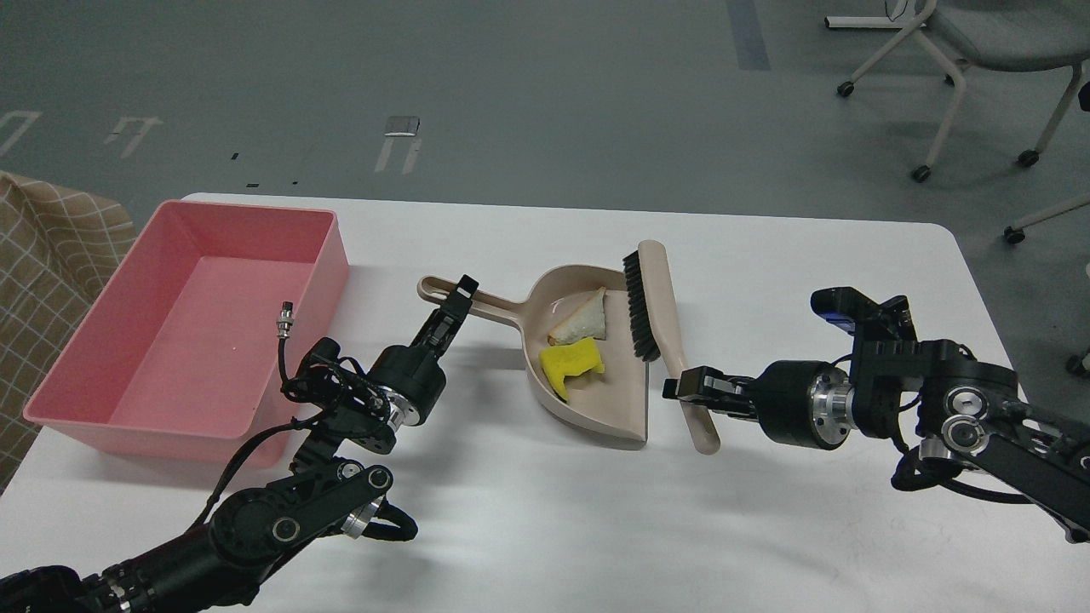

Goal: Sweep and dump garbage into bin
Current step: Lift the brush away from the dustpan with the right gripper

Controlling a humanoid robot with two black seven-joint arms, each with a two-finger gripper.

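The bread slice [582, 321] and the yellow sponge chunk [570, 363] lie inside the beige dustpan [588, 400] in the middle of the table. My left gripper [460, 300] is shut on the dustpan's handle [490, 308]. My right gripper [686, 387] is shut on the handle of a beige brush [660, 294] whose black bristles [639, 312] face the pan at its open right edge. The pink bin [196, 323] stands at the left of the table, with nothing in it.
The white table [809, 281] reaches to a rounded right corner. A checked cloth [43, 255] lies left of the bin. Office chairs [979, 51] stand on the floor at the far right.
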